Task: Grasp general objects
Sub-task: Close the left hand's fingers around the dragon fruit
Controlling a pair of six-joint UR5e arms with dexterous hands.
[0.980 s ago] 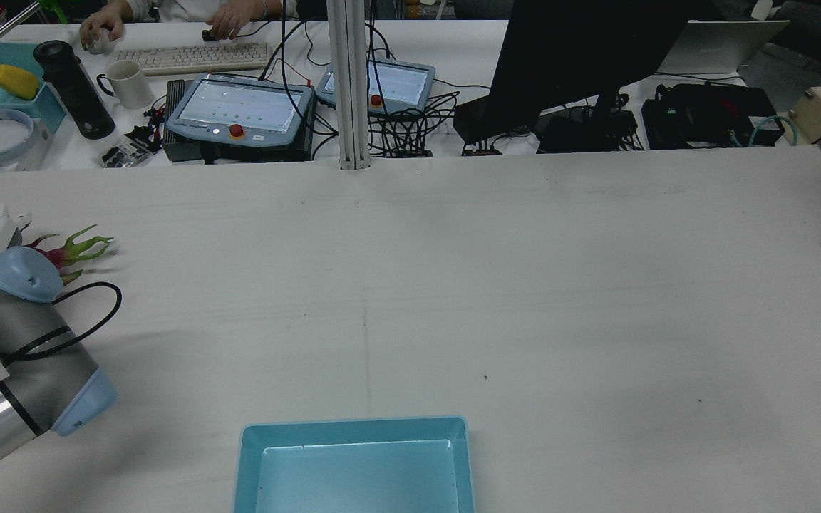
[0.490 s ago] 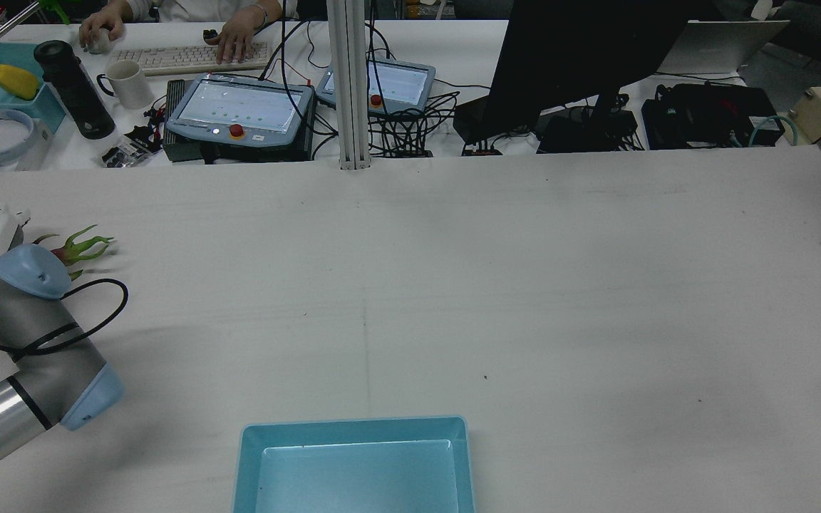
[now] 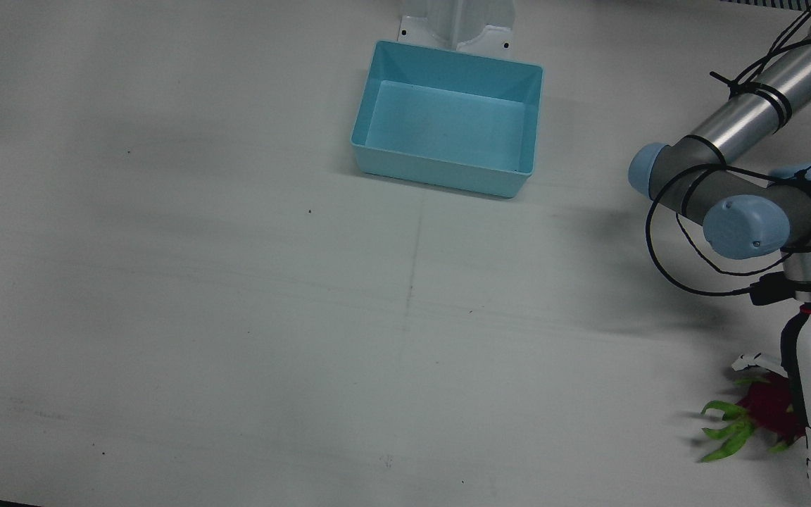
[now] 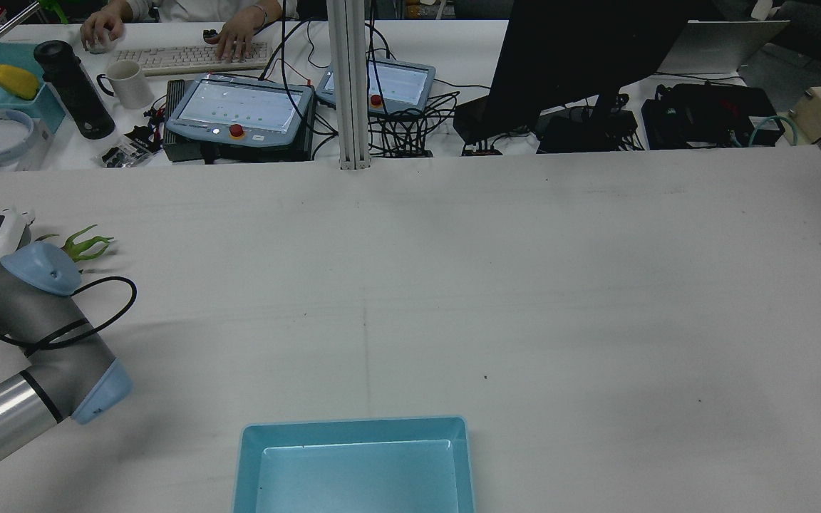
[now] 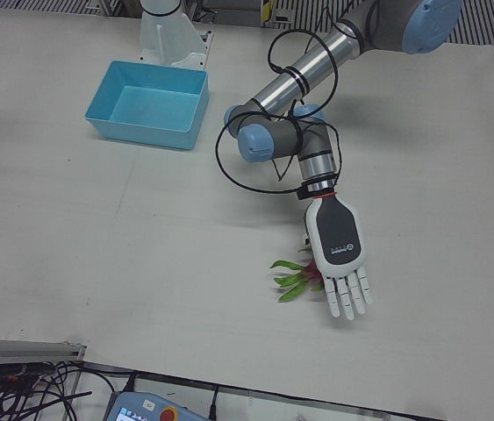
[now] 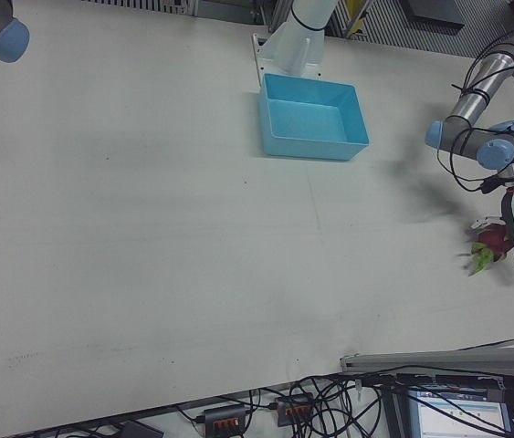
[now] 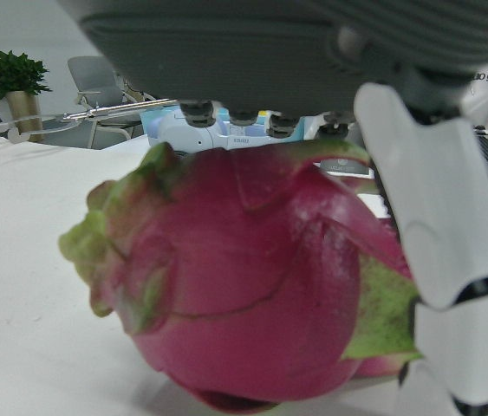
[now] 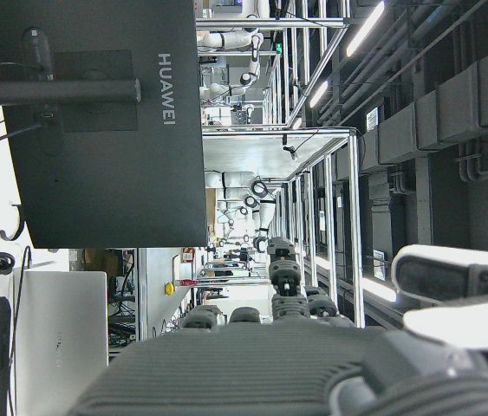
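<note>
Worktop point(image 3: 166, 317): white surface carrying all task items; faint scuffs and a thin seam line run out from the bin across its middle.
Left arm point(image 5: 304, 66): reaches from its pedestal beside the bin out to the far side of the worktop, wrist pointing away from the bin; a black cable loops around the forearm and wrist.
Bin point(image 3: 516, 185): light-blue rectangular tray, sitting just in front of the central pedestal point(image 3: 456, 21); interior bare in the front, rear and both side-front views.
Left hand point(image 5: 339, 254): well apart from the bin, on the robot's left half of the worktop; palm turned down, fingers point(image 5: 347, 296) stretched out and spread, holding nothing. It hovers directly over the dragon fruit; the left hand view shows the palm just above the fruit's top, and whether they touch cannot be told.
Dragon fruit point(image 3: 764, 412): well apart from the bin, lying on the worktop under the left hand; magenta body largely covered by the hand from above, green leafy tips point(image 5: 292, 282) poking out on the side toward the bin's half of the worktop. In the left hand view the fruit point(image 7: 244, 312) fills the frame, one white finger point(image 7: 439, 260) standing beside it.
Right hand point(image 8: 313, 364): seen only in its own camera, raised and facing a dark monitor and the ceiling, away from the bin; finger posture cannot be told.
</note>
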